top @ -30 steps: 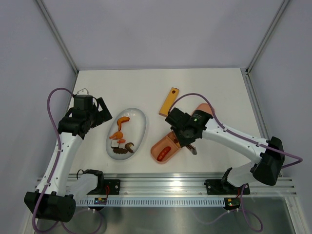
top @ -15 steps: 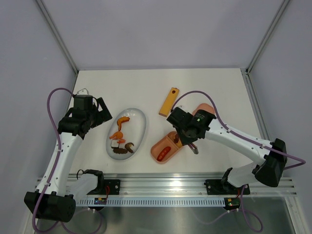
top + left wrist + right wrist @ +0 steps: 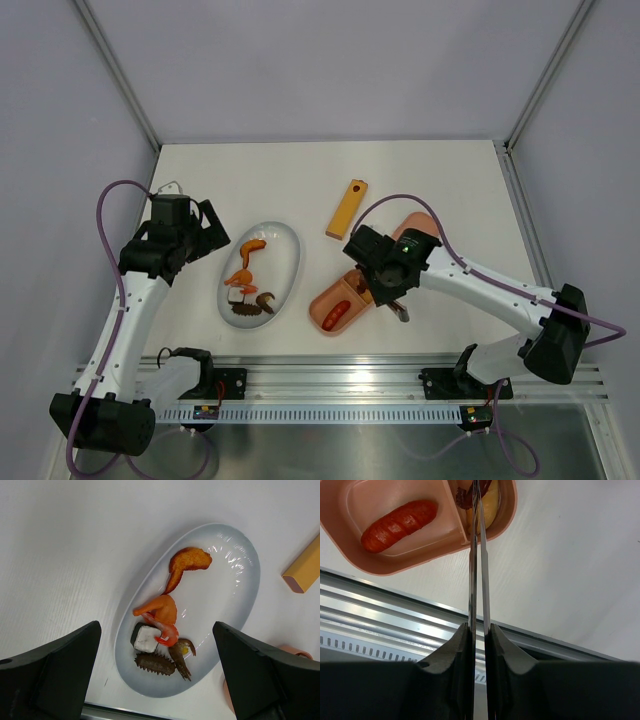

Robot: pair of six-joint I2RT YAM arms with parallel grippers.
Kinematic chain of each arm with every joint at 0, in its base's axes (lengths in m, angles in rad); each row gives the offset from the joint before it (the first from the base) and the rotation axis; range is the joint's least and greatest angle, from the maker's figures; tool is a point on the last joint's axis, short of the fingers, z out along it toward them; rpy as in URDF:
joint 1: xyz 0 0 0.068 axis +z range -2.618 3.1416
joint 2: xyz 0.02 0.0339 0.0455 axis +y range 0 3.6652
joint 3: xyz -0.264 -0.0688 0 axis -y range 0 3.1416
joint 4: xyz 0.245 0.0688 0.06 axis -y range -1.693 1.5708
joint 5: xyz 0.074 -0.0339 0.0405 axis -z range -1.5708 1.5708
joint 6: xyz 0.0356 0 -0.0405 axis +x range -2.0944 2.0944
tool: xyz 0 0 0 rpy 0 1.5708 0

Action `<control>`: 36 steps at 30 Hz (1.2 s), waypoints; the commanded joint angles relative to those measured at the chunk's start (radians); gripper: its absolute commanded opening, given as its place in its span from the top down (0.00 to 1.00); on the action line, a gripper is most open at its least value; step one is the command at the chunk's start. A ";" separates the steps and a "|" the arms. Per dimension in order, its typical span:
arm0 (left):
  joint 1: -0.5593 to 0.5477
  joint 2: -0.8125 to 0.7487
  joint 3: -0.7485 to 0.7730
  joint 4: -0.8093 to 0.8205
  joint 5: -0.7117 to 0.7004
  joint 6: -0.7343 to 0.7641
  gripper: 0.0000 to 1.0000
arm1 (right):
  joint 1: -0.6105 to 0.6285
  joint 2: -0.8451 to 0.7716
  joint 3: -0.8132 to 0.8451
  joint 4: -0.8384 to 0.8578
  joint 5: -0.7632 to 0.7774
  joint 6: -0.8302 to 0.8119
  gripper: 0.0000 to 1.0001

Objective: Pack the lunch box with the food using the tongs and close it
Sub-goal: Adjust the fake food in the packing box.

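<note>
The pink lunch box tray (image 3: 322, 297) (image 3: 395, 566) lies near the table's front, with a red sausage (image 3: 400, 524) (image 3: 335, 316) in its larger compartment. My right gripper (image 3: 478, 628) (image 3: 386, 284) is shut on the silvery tongs (image 3: 477, 555), squeezing their arms almost together. Their tips reach into the smaller compartment, at a dark red piece (image 3: 465, 497) on a yellowish one. The pink lid (image 3: 421, 222) lies partly hidden behind the right arm. The rest of the food (image 3: 160, 615) (image 3: 245, 280) sits on a white oval plate (image 3: 240, 580) (image 3: 287, 250): orange pieces, a shrimp, a dark-and-white cube, brown curls. My left gripper (image 3: 157, 680) (image 3: 210, 232) hangs open above the plate's left edge, holding nothing.
A yellow-orange flat bar with a hole (image 3: 346, 208) (image 3: 302, 572) lies behind the tray. The metal rail (image 3: 395, 615) runs along the table's near edge, close under the tongs. Grey walls enclose the table on three sides.
My right gripper with the tongs has shifted slightly toward the near edge. The left arm has not moved.
</note>
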 commanded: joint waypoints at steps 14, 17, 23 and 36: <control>0.006 -0.012 0.001 0.045 0.005 -0.001 0.01 | 0.009 0.037 0.055 0.044 0.048 -0.028 0.78; 0.005 -0.009 -0.002 0.049 0.007 0.000 0.01 | 0.009 0.008 0.075 0.029 0.097 -0.011 0.78; 0.005 -0.006 -0.008 0.058 0.019 -0.003 0.01 | 0.009 -0.002 0.035 -0.002 0.107 0.012 0.73; 0.005 -0.016 -0.006 0.050 0.013 -0.003 0.01 | 0.009 -0.003 0.010 0.037 0.030 -0.005 0.58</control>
